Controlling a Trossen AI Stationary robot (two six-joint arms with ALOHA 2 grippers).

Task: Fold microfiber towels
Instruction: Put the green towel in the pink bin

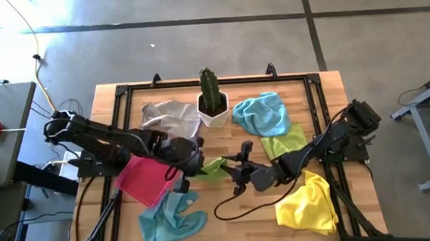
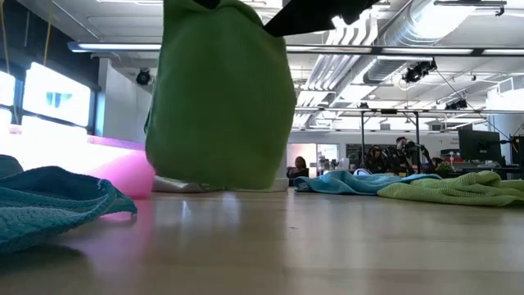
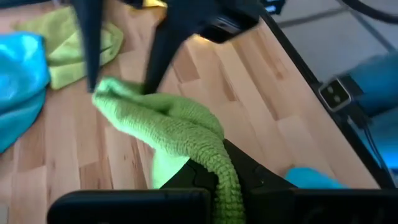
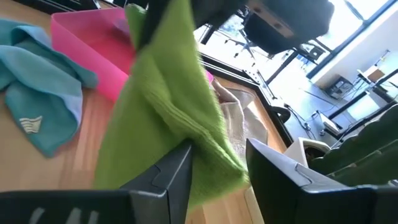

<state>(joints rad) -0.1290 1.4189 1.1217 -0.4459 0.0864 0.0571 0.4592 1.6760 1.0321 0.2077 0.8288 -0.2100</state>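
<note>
A lime green microfiber towel hangs bunched over the middle of the table, between my two grippers. My left gripper reaches in from the table's left and is shut on it. My right gripper comes from the right and stands open, one finger on each side of the towel's free end. In the low view the towel hangs down with its lower edge close to the tabletop. Whether that edge touches the table, I cannot tell. My left gripper pinches a bunched, several-layered part of the green towel between its two fingers, slanting down from the table's left. The cloth runs on from the fingers toward my right gripper and sags below the hold. My right gripper has its open fingers around the towel's hanging part; whether a finger touches the cloth, I cannot tell.
A pink tray lies just left of the grippers and a teal towel lies nearer. A yellow towel is at the near right. A second green towel, a light blue one, a grey one and a potted cactus are farther back.
</note>
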